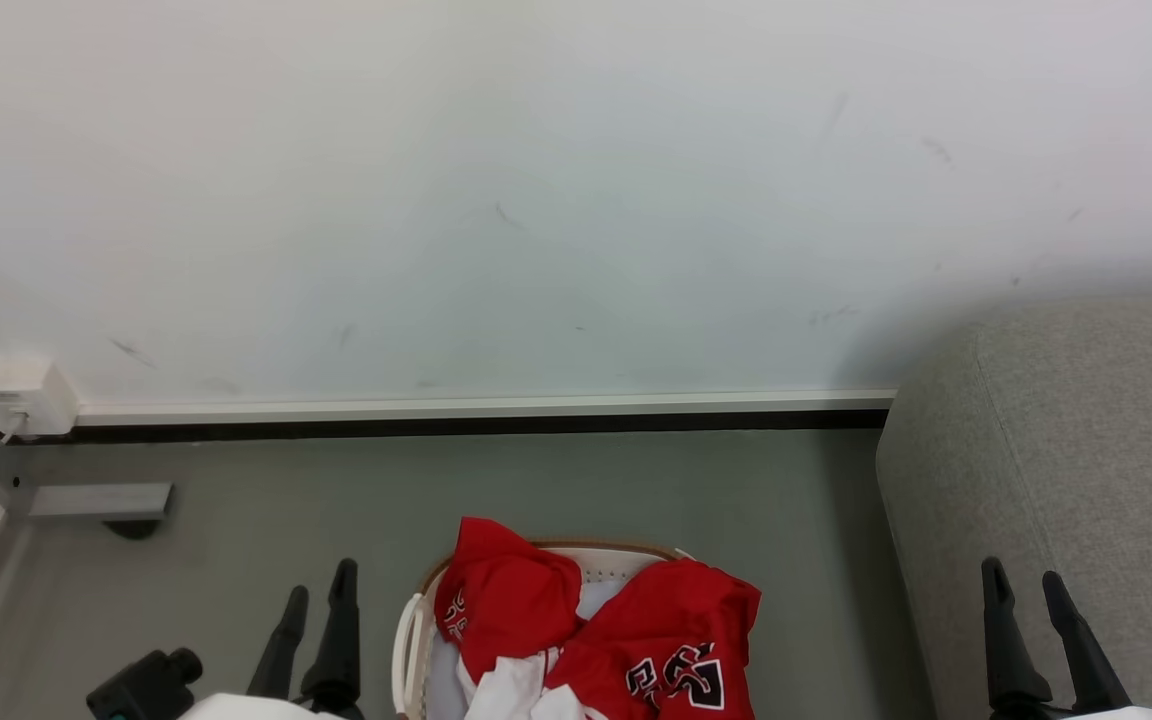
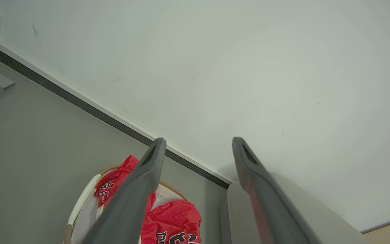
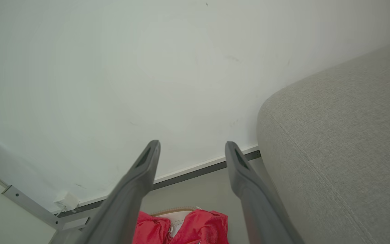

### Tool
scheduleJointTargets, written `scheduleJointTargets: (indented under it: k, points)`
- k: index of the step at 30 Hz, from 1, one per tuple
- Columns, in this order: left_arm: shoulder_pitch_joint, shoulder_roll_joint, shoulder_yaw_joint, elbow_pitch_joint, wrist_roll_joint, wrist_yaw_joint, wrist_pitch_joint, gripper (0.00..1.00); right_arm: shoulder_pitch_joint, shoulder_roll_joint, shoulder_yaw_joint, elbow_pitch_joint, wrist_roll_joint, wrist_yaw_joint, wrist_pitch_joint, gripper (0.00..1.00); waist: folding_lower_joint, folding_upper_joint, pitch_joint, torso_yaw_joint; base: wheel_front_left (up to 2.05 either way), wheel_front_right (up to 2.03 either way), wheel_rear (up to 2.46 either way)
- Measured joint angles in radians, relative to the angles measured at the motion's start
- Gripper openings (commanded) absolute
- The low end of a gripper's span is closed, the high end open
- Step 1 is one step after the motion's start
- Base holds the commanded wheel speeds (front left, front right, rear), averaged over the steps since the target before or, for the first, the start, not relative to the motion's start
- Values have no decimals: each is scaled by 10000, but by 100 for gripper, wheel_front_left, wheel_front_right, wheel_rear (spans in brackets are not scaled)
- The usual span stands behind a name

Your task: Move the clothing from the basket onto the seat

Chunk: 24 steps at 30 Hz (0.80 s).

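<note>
While clothing [image 1: 676, 620] overhangs basket [image 1: 406, 640] rim, seat [image 1: 1066, 470] edge nr (floor [image 1: 826, 560] btwn).

Left pincer [image 1: 320, 584] and right pincer [image 1: 1022, 574], both low at the sides, spread apart, empty.

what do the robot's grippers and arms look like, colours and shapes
The left gripper and right gripper each have two long dark grey fingers that taper to narrow tips, with a recessed slot near the end. Beside each sits a black rounded knob, and pale forearm casing shows behind.
</note>
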Motion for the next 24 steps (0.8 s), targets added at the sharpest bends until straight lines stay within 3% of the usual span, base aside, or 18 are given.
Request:
scheduleJointTargets:
  k: [24]
  points:
    - [283, 15, -332, -207, 3116, -33, -625, 100, 274, -29, 159, -4, -2800, 0, -665, 100, 0, 0, -147, 125, 0, 0, 0]
